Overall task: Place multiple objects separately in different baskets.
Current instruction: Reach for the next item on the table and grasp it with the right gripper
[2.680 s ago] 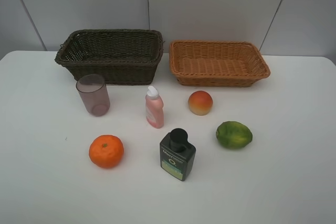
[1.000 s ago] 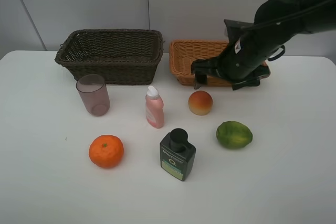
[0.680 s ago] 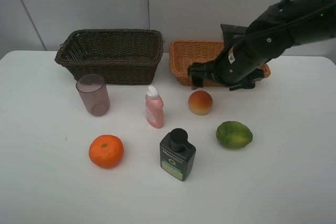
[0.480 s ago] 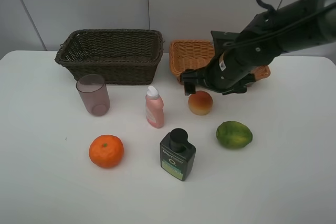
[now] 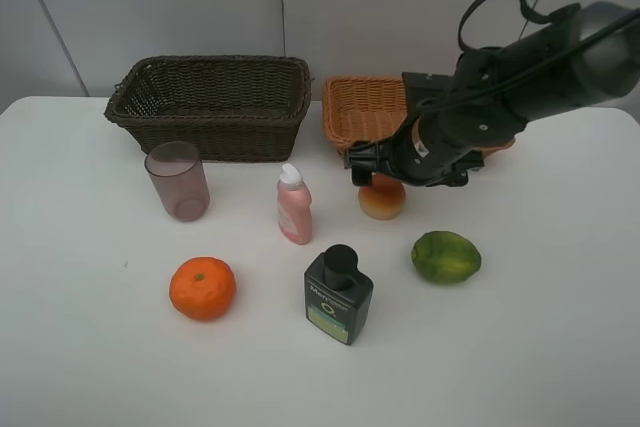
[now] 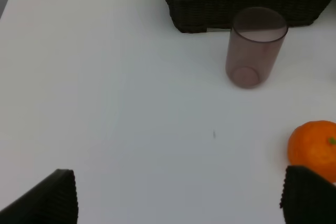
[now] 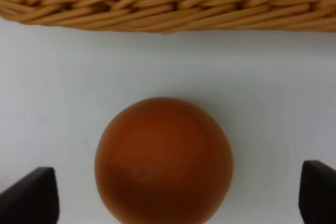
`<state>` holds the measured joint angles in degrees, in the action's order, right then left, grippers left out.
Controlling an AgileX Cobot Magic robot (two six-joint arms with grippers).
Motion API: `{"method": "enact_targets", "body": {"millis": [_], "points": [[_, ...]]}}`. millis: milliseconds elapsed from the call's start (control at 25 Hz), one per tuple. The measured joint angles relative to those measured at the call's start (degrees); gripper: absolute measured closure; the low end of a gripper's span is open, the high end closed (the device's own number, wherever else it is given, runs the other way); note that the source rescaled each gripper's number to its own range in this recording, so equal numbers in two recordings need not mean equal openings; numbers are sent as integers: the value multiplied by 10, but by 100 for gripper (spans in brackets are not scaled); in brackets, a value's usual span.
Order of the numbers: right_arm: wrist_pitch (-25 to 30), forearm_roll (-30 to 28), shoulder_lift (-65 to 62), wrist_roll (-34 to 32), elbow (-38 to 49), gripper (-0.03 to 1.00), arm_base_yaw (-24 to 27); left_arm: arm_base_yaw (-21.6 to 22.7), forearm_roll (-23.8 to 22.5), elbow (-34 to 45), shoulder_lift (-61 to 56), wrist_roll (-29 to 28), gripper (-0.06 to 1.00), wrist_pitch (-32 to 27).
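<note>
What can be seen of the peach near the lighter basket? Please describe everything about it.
The peach is a round, smooth fruit, red-orange on top and yellowish near its base, with matte skin. It sits on the white table, just in front of the light wicker basket, not touching it. The open right gripper hangs over it, one finger on each side with clear gaps, so only the table touches it.

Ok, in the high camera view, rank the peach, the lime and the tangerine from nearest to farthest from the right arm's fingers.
1. Peach, just below the open right fingers, before the tan basket.
2. Lime, toward the front right.
3. Tangerine, far off at the front left.
</note>
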<state>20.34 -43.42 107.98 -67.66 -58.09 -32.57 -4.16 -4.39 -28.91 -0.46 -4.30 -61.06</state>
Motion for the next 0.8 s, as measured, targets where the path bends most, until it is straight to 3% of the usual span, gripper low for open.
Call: {"method": "enact_targets", "body": {"millis": [800], "points": [[-21,-144,38,-183,0,-1,-7,0,0,0,0,0,-6,0]]}}
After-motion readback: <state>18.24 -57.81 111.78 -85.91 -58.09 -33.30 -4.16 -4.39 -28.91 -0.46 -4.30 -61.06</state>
